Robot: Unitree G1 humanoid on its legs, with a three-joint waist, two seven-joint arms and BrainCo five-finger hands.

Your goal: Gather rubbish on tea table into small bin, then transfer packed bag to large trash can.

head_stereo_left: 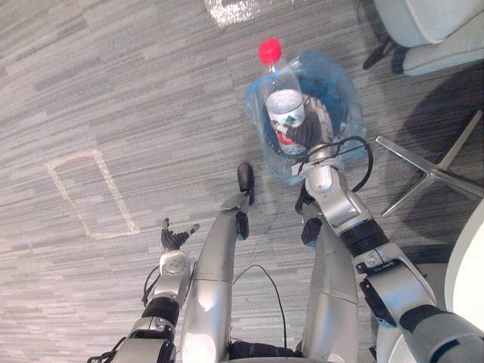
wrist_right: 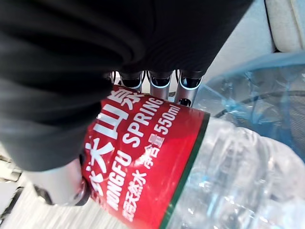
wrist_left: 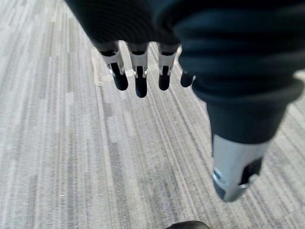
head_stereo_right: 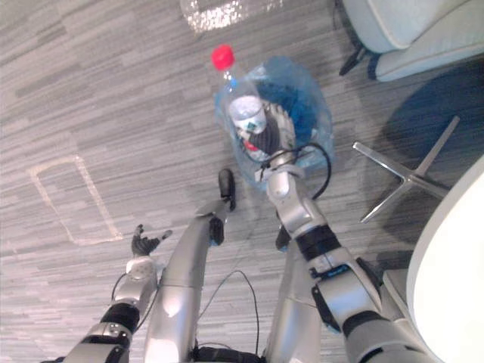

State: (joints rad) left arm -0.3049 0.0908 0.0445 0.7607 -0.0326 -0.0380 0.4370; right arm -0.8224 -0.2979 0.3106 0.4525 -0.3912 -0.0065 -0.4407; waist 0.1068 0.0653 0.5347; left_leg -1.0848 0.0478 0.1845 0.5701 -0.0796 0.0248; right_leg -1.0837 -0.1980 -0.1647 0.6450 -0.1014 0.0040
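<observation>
A clear plastic bottle with a red cap and a red label is held upright, its lower end inside a small bin lined with a blue bag that stands on the carpet. My right hand is shut on the bottle, and its fingers curl round the label. The bin's inside past the bottle looks dark, and I cannot make out its contents. My left hand hangs low on the left over bare carpet, its fingers straight and holding nothing.
A silver star-shaped chair base stands just right of the bin. A grey armchair is at the far right. A white round table edge shows at the lower right. A taped rectangle marks the carpet on the left.
</observation>
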